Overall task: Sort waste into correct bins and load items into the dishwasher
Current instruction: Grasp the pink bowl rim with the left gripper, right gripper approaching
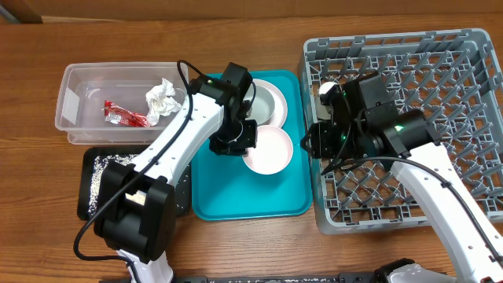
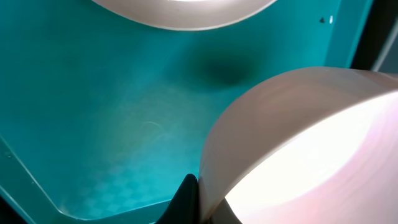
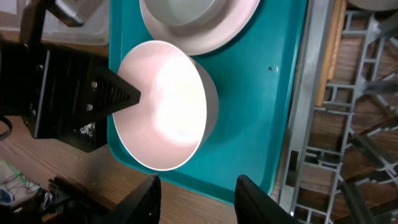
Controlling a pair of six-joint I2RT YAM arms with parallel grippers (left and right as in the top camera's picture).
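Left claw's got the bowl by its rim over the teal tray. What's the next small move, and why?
Probably lift the bowl a little and start it rightward toward the grey rack. The left claw is shut on the bowl's rim, the bowl is over the teal tray, and the right claw hangs open near the rack's left edge.

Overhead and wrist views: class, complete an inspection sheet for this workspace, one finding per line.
Surface: wooden table, teal tray at centre.
Job's things: napkin and red wrapper in clear tub; rice scraps in black tray; stacked dishes on teal tray; cup in grey rack.
Clutter: nothing seen.
Grippers: left gripper shut on bowl rim; right gripper open, empty, above tray edge.
Cables: black cable along left arm.
Surroundings: nothing seen.
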